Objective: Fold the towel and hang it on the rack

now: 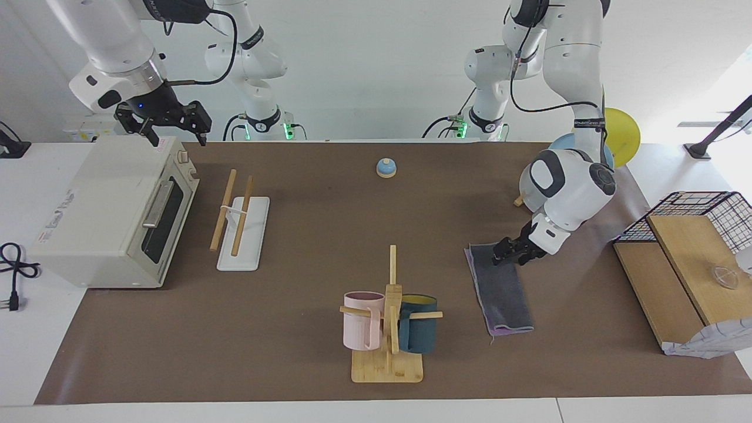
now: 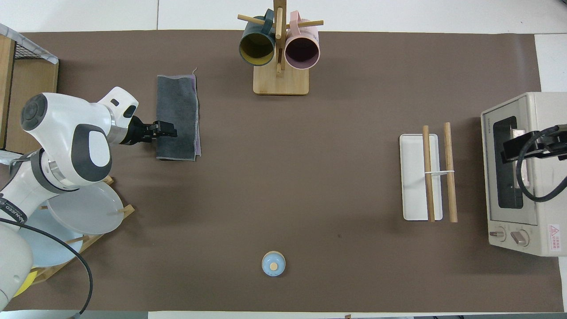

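The towel lies folded into a long strip on the brown mat, dark grey face up with a purple edge showing, toward the left arm's end of the table. My left gripper is low at the towel's end nearer to the robots, over its edge. The rack, two wooden rods over a white base, stands beside the toaster oven with nothing on it. My right gripper hangs open and empty over the toaster oven, where the right arm waits.
The toaster oven stands at the right arm's end. A mug tree with two mugs stands at the table's edge farthest from the robots. A blue bell, a plate stand and a wire basket are also here.
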`<state>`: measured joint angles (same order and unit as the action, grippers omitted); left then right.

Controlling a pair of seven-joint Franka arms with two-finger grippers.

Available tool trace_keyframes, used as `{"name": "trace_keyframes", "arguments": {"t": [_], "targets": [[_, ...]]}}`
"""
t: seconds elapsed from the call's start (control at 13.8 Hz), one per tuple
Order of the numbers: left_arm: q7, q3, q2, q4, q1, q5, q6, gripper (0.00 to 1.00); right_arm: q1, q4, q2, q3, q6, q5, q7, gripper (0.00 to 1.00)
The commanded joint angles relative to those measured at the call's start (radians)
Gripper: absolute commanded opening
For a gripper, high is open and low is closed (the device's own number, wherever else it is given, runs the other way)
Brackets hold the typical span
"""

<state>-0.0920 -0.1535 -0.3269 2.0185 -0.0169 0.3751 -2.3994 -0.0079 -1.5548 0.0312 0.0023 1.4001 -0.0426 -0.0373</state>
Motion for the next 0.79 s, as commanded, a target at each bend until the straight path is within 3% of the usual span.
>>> {"name": "trace_keyframes", "arguments": {"t": [0.0, 0.22, 0.29, 0.72], "targets": [[-0.020, 0.002, -0.006, -0.015, 0.006, 0.022, 0.017, 0.80, -0.020, -0.018, 0.016, 0.007, 0.000, 0.023, -0.023, 1.00], [-0.022, 0.003, -0.008, -0.014, 0.008, 0.022, 0.017, 0.74, -0.020, -0.018, 0.016, 0.007, 0.000, 0.023, -0.023, 1.00], [-0.022, 0.003, -0.008, -0.014, 0.009, 0.022, 0.017, 0.66, -0.021, -0.018, 0.016, 0.007, 0.002, 0.023, -0.023, 1.00], [-0.020, 0.005, -0.008, -0.009, 0.005, 0.024, 0.017, 0.05, -0.021, -0.018, 0.016, 0.007, 0.000, 0.023, -0.023, 1.00]]}}
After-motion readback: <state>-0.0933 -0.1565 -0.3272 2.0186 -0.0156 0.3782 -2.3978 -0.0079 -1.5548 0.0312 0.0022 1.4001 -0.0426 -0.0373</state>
